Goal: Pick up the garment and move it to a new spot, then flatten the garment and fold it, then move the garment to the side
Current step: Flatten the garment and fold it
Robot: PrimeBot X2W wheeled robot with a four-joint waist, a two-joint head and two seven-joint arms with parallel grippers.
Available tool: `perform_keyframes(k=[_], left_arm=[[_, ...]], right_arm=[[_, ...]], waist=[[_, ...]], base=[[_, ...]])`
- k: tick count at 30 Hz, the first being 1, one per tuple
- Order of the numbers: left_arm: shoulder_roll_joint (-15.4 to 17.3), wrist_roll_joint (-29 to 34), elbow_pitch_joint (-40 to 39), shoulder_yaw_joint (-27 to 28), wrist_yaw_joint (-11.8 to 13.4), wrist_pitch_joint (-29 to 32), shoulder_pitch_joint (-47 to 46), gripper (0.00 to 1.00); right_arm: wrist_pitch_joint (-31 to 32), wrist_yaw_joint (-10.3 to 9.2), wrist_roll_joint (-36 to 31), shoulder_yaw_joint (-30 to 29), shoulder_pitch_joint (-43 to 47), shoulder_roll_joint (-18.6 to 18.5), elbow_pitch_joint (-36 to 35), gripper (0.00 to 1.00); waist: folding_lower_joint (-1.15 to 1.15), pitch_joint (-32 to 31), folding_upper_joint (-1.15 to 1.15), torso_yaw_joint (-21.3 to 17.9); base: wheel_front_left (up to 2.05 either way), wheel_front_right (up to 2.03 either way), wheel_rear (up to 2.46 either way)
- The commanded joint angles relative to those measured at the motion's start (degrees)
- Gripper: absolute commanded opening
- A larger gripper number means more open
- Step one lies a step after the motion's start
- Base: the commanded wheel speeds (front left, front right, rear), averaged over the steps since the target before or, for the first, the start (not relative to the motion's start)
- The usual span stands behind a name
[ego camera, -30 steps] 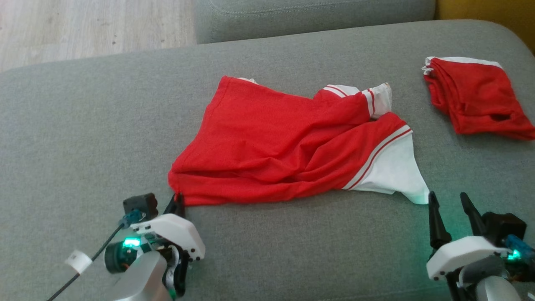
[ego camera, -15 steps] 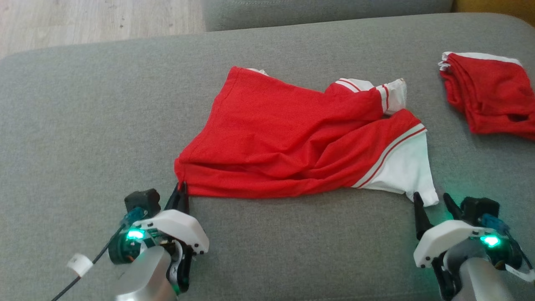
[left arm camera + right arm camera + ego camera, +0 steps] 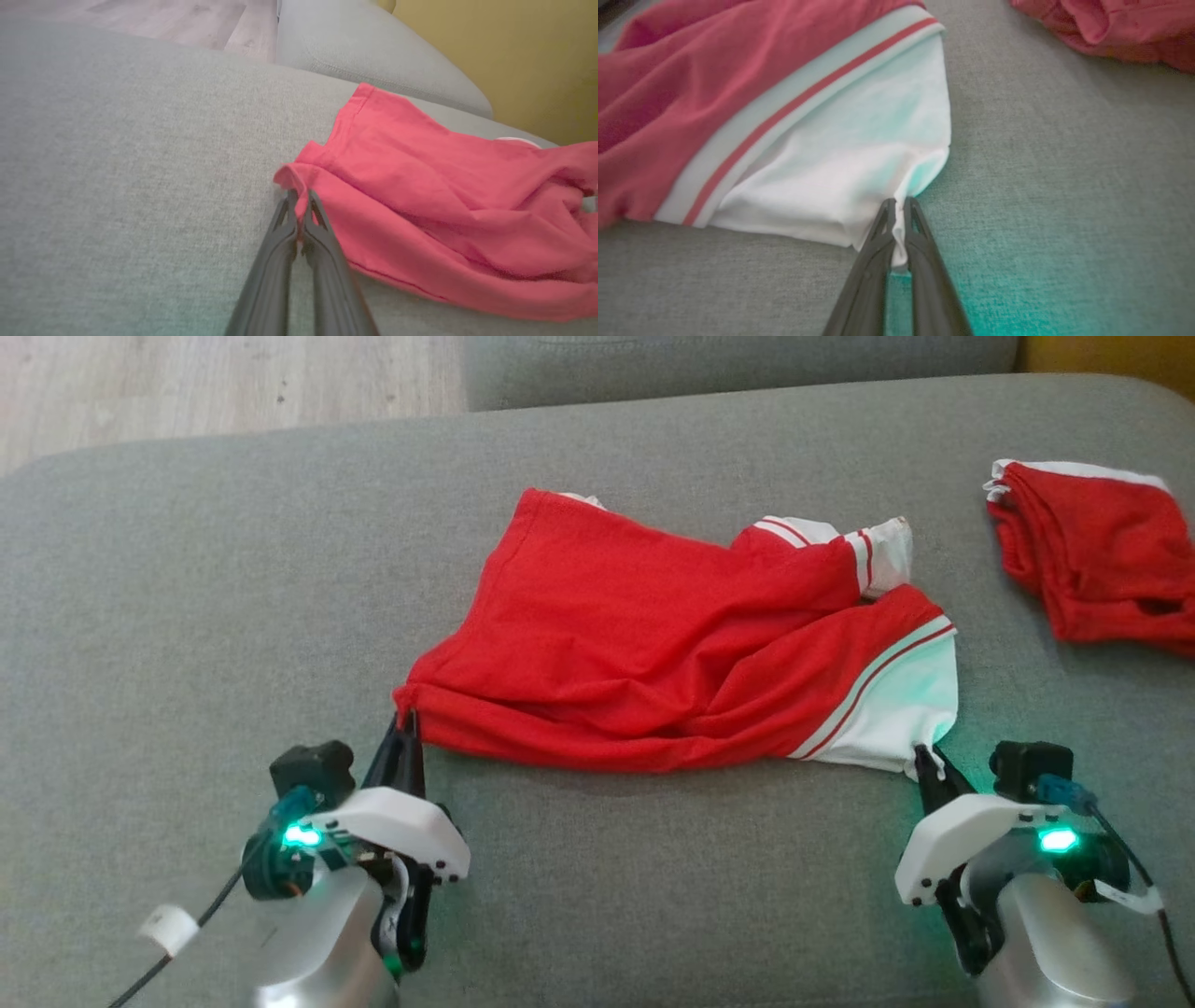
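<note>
The garment [image 3: 672,644] lies crumpled mid-couch [image 3: 187,569]; the left gripper [image 3: 408,721] pinches its red corner, the right gripper [image 3: 924,758] its white corner (both near-edge), probably so the 2 can lift it taut

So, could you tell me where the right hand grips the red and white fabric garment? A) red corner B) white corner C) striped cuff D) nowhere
B: the right hand pinches the red and white fabric garment by its white corner.

striped garment [image 3: 653,653]: 1 | folded garment [image 3: 1102,560]: 1 | grippers [image 3: 408,721] [image 3: 924,758]: 2 | cushions [image 3: 187,616] [image 3: 728,364]: 2
</note>
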Motion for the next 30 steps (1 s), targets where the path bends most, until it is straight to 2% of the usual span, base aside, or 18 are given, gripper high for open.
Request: perform_keyframes(k=[1,8,16,17,24,30], left_arm=[[1.8,0.3,-2.3,1.6,0.4,-0.9,-0.9,0.00],[3.7,-0.5,-10.5,2.7,0.1,-1.3,-0.1,0.00],[7.6,-2.6,-27.4,5.4,0.9,0.9,1.1,0.00],[7.6,-2.6,-27.4,5.4,0.9,0.9,1.1,0.00],[13.3,-2.5,-46.3,8.8,4.2,4.8,1.0,0.00],[18.7,-1.5,-61.1,11.2,7.0,10.5,-0.9,0.00]], right_arm=[[-0.6,0.39,0.7,2.1,-1.4,0.1,-0.7,0.00],[-2.7,0.39,3.3,2.5,-2.9,0.1,-8.8,0.00],[1.6,0.39,5.7,1.6,-0.4,-0.9,-30.6,0.00],[1.6,0.39,5.7,1.6,-0.4,-0.9,-30.6,0.00],[8.2,0.39,6.8,-0.2,2.2,-1.8,-52.0,0.00],[12.7,0.39,7.1,-2.4,2.7,-1.9,-66.6,0.00]], waist=[[0.00,-0.5,0.00,0.0],[0.00,-4.4,0.00,0.1],[0.00,-8.8,0.00,0.7],[0.00,-8.8,0.00,0.7],[0.00,-10.6,0.00,1.2],[0.00,-11.3,0.00,1.3]], base=[[0.00,0.00,0.00],[0.00,0.00,0.00],[0.00,0.00,0.00],[0.00,0.00,0.00],[0.00,0.00,0.00],[0.00,0.00,0.00]])
